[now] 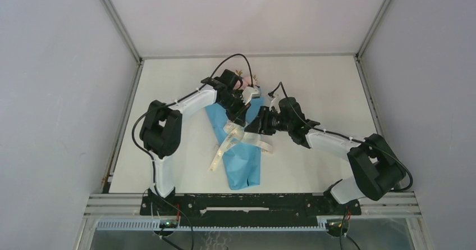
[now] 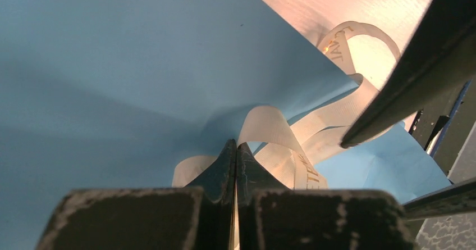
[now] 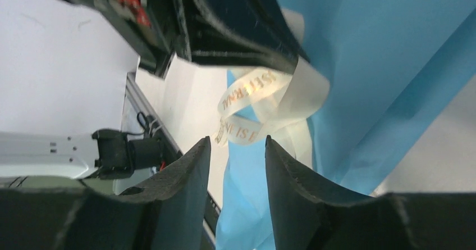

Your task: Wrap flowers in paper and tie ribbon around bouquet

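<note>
Roses (image 1: 246,82) show only overhead (wrist views: left jaws pinch ribbon (image 2: 269,129), right jaws half parted).

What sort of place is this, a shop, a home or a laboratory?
Probably a robotics lab cell: plain grey walls and a metal frame enclose a white table, with two robot arms bolted at its near edge.

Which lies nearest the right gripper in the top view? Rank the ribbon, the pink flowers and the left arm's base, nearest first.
1. The ribbon, mid-table, just beside the tips of the right gripper.
2. The flowers, farther back on the table, toward the rear wall.
3. The left arm's base, farthest, at the near-left edge.
</note>
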Robot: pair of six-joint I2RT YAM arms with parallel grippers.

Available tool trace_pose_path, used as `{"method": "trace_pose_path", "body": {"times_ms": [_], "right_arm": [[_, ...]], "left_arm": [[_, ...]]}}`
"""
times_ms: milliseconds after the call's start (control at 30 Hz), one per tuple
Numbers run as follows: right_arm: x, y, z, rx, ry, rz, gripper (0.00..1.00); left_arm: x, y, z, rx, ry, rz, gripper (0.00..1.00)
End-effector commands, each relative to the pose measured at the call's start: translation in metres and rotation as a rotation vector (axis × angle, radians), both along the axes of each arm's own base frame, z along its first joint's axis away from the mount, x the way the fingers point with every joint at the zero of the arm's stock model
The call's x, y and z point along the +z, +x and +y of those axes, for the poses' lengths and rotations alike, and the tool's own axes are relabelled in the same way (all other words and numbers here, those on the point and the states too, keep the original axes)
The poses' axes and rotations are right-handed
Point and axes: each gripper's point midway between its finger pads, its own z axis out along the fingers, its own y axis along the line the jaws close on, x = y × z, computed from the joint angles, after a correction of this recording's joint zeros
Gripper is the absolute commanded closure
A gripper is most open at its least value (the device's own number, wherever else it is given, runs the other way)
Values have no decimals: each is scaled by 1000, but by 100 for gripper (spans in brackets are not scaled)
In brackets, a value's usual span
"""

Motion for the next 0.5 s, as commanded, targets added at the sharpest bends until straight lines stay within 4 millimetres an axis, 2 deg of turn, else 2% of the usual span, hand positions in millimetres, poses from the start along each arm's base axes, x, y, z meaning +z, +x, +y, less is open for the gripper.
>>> {"method": "trace_pose_path", "body": {"times_ms": [0,200,333,400,467], "right_arm": [[10,33,6,-116,32,-99,50],[-19,39,16,-137,13,-34,50],[-28,35,24,-125,6,-28,51],[-32,36,26,-127,2,-25,57],[-38,37,24,-138,-18,-13,69]], "left_arm": [[32,4,-14,-14,-89,-42,100],[35,3,-16,-9,-97,-36,100],[38,4,-16,-9,-101,-43,100],[38,3,-16,-9,-102,-39,100],[39,3,-17,-10,-105,-36,100]]}}
